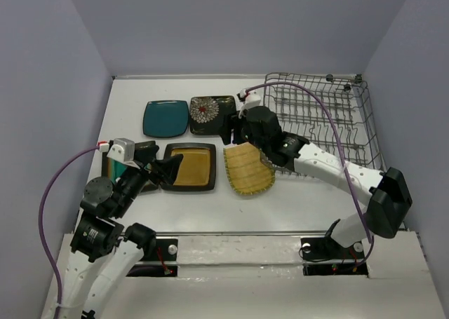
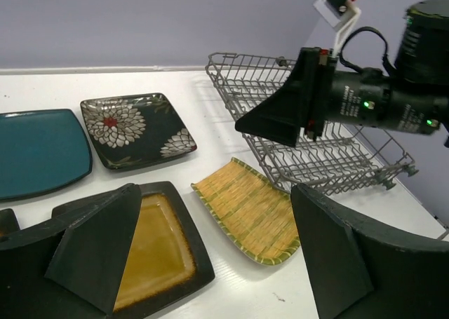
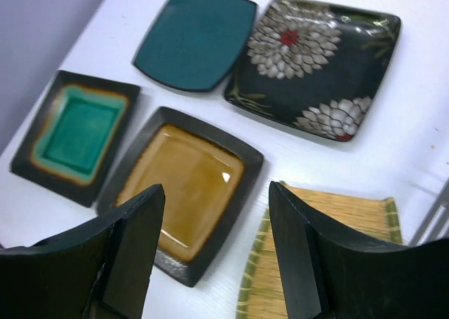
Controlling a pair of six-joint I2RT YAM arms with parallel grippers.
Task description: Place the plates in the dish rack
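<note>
Plates: we count five flat on bench, left of dish rack | left gripper wide open, empty, over mustard plate | right gripper open, empty, near yellow ribbed plate

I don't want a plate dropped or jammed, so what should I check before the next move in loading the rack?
1. Dish rack empty, tines free: ok.
2. Right gripper jaws apart, nothing held: ok.
3. Left gripper wide open, nothing held: ok.
4. Yellow ribbed plate unstacked, nothing on it: ok.
5. Ribbed plate clear of the rack's near side: cannot tell, they lie very close.
6. Mustard plate under the left gripper, nothing on it: ok.
</note>
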